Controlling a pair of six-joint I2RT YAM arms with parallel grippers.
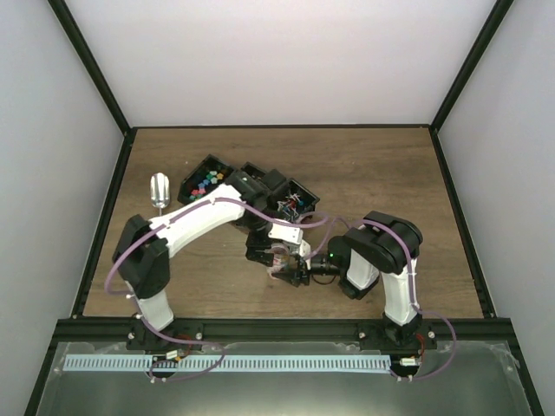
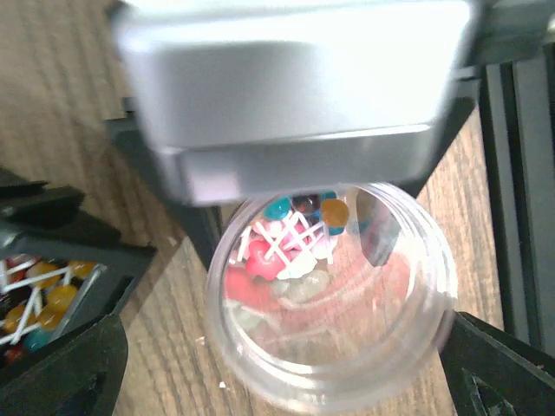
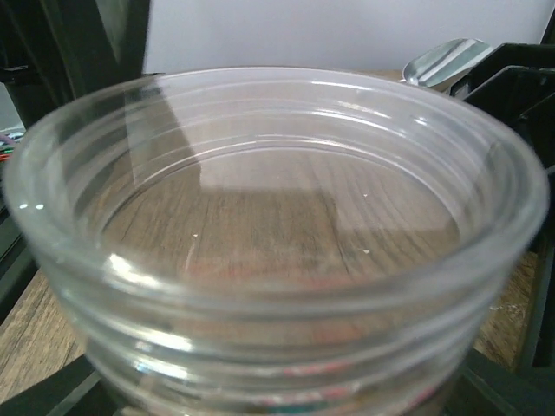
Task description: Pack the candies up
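Left wrist view: left tool spread wide above jar, some candies already inside, more in tray beside. Right tool pinches jar. Advice: keep jar upright and steady, release only over mouth.

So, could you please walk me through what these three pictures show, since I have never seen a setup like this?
Two robot arms are bolted to a wooden table. The overhead picture looks down on both; the other two come from cameras on each wrist. On the table lie black bins of candies and a metal scoop. The right gripper holds a clear jar, whose rim fills its wrist view. The left gripper hangs open just above it; its camera looks down into the jar, where some sweets already lie.
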